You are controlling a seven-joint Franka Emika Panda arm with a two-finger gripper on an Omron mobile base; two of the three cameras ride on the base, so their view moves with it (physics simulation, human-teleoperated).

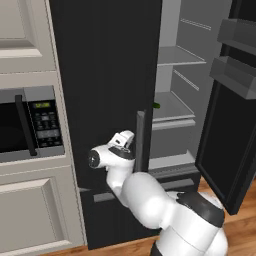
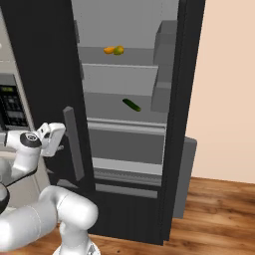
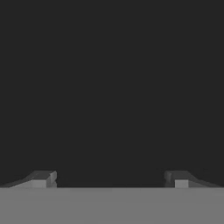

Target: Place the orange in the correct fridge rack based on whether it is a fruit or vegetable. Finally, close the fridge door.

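Hand (image 3: 109, 178) spread wide and empty, facing dark fridge door (image 1: 105, 100).

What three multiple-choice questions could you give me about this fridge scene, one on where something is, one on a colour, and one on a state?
1. Where is the orange?
A. on the floor
B. on the upper fridge rack, beside the yellow-green fruit
C. in the gripper

2. What colour is the long vegetable on the lower shelf?
A. green
B. red
C. white

3. How is the right fridge door?
A. shut
B. missing
C. open

Answers:
1 B, the right base view shows the two fruits side by side there.
2 A, it is dark green.
3 C, it swings outward, showing the shelves.
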